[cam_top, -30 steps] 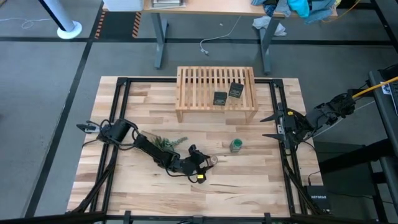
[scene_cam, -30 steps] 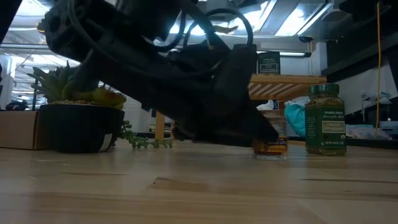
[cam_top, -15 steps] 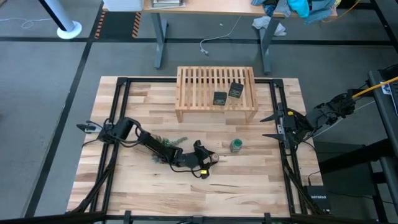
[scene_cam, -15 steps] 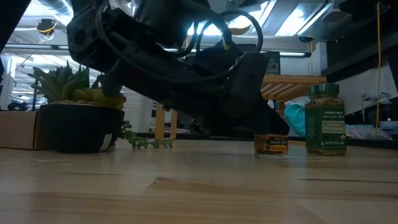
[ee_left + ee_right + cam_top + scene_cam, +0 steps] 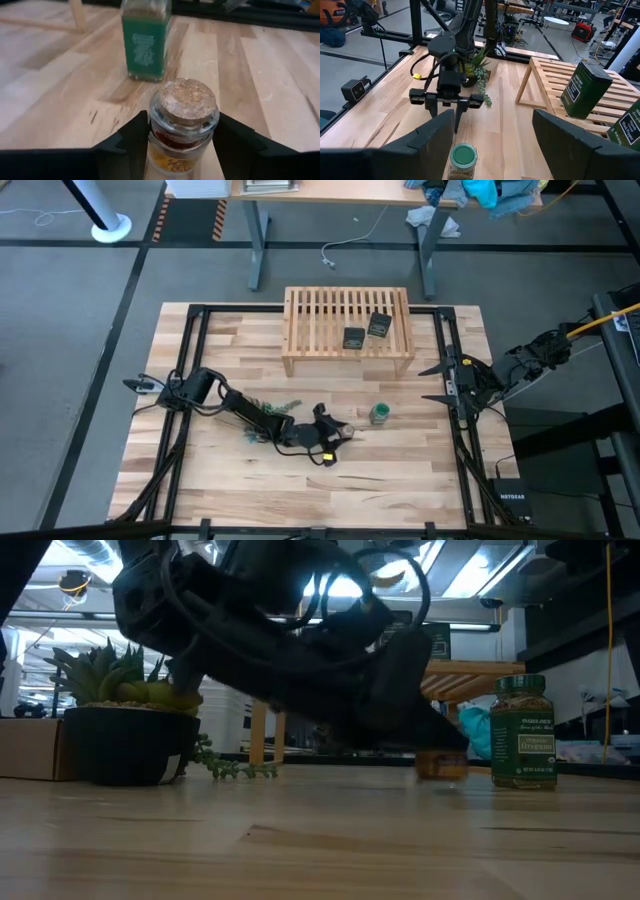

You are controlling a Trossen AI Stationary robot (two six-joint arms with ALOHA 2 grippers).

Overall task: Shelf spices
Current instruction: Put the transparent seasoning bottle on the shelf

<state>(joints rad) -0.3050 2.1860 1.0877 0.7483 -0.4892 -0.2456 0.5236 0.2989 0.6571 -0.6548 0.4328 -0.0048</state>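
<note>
High view, left to right: left gripper (image 5: 341,431) mid-bench, fingers flanking the cork-stoppered jar (image 5: 183,127), which we judge now clamped; green-capped jar (image 5: 379,413); right gripper (image 5: 432,381) spread, empty, at right edge. Next: keep hold, lift to shelf (image 5: 320,315) beside two tins (image 5: 365,331).

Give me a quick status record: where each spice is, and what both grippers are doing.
on shelf: two dark tins, near its right end
on table: green-capped jar; small cork-topped jar
left gripper: low over the table, fingers on either side of the small cork-topped jar, grip closed on it
right gripper: open, waiting at the table's right edge
left to shelve: two jars
</note>
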